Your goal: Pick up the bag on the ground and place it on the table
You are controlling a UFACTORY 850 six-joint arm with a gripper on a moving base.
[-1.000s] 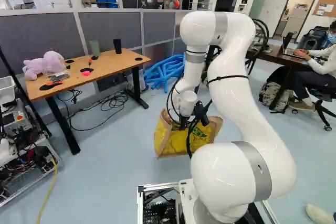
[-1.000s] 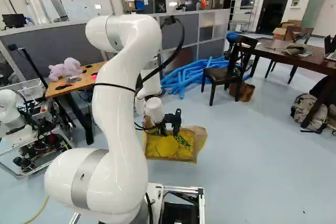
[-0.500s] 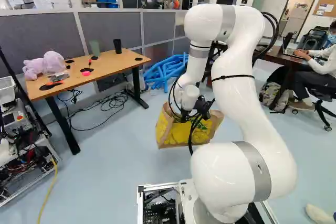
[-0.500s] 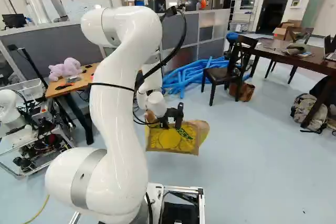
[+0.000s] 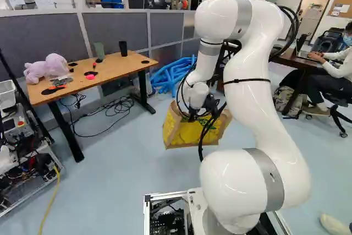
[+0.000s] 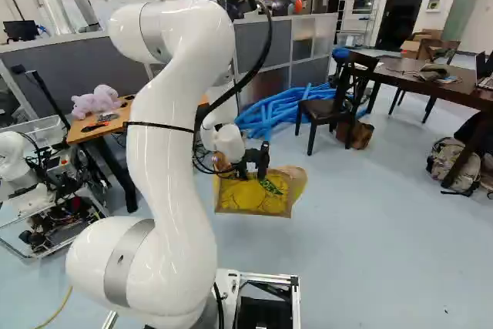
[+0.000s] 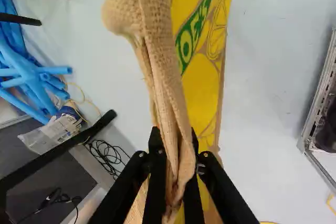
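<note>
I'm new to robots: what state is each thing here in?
Black two-fingered tool: closed on the bag's folded top.
Tan-and-yellow burlap bag: gripped, hanging from the tool.
Light wooden table: standing, things on it.
Black cup: upright.
Pale purple plush toy: lying on the table.
Dark wooden chair: upright, unoccupied.

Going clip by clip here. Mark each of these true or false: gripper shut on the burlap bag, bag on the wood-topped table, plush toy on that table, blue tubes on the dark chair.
The gripper is shut on the burlap bag. True.
The bag is on the wood-topped table. False: the gripper holds it, away from the table.
A plush toy is on that table. True.
The blue tubes lie on the dark chair. False: they are piled on the floor.
</note>
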